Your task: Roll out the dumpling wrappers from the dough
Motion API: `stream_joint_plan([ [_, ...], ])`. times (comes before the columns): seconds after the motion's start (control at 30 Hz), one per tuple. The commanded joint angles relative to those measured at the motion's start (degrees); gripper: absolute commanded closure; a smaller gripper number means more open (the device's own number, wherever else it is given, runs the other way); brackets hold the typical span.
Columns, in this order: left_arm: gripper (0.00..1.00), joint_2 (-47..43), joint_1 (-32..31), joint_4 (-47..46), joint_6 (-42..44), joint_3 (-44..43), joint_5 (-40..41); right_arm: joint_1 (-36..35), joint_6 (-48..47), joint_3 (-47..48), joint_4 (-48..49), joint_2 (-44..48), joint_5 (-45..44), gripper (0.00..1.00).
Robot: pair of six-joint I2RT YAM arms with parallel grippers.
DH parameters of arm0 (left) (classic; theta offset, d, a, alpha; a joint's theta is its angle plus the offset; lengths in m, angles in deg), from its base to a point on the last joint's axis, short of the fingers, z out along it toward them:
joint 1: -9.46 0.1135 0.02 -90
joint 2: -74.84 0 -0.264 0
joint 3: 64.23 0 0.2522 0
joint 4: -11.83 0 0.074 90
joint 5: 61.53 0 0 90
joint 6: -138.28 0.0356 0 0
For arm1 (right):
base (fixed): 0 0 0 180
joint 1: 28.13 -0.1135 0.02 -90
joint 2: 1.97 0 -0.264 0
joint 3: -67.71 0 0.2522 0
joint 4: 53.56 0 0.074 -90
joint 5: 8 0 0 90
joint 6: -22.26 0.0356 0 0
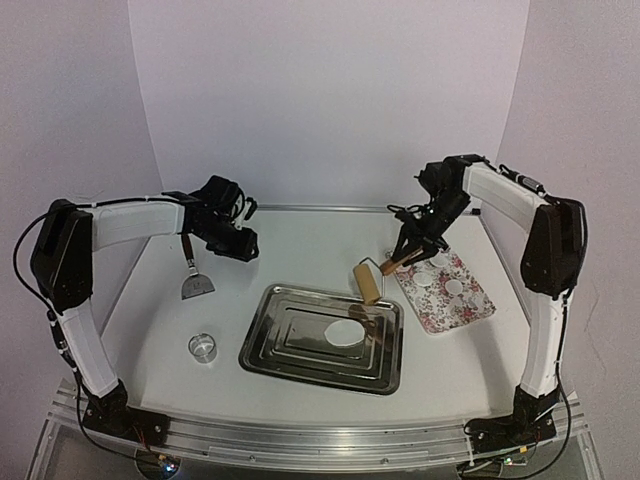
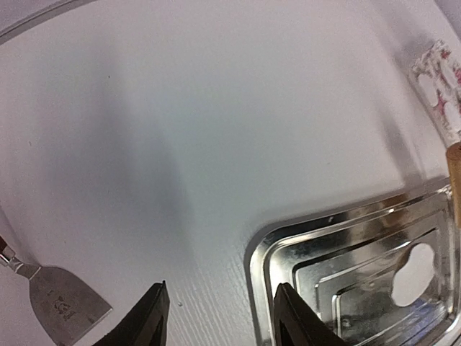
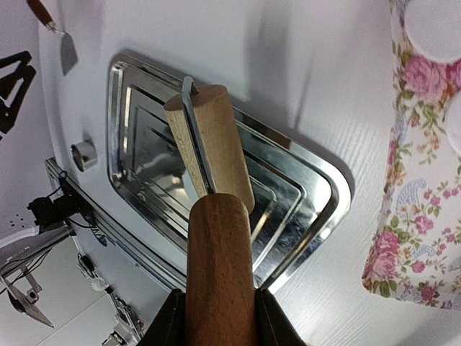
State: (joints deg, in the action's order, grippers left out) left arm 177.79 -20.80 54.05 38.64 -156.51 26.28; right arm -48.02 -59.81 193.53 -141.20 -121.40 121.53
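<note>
The right gripper is clamping the handle of the roller, holding it over the far edge of the tray. The left gripper is standing open and empty near the scraper. Several dumpling wrappers are lying on the floral mat.

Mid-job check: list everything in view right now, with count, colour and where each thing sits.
tray: one, shiny metal, table centre
dough: one flattened white piece, in the tray
wrappers: at least two, white, on the mat
mat: one, pink floral, right of the tray
roller: one, wooden, over the tray's far right corner
scraper: one, metal blade, left of the tray
ring: one, clear, near-left of the tray
table: one, white
left gripper: black, open, empty
right gripper: black, shut on the roller's handle
</note>
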Motion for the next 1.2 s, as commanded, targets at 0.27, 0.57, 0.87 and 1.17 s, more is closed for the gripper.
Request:
stream_joint_plan([
  [0.27,0.28,-8.27,3.39,-1.39,-19.23,0.12,-5.25,0.06,27.61,-0.53,31.61,2.49,2.32,1.0],
  [0.57,0.26,-10.21,4.28,0.78,-22.96,2.4,-3.66,0.07,34.3,1.69,40.26,-6.48,1.52,1.0],
  [0.87,0.26,-11.65,4.94,0.21,-27.06,5.49,-4.64,-0.04,36.45,-3.03,46.02,-10.23,3.75,0.92],
  [1.17,0.25,-9.89,4.96,1.85,-26.31,4.21,-4.75,0.0,31.39,-10.43,45.63,-8.71,1.06,0.53],
])
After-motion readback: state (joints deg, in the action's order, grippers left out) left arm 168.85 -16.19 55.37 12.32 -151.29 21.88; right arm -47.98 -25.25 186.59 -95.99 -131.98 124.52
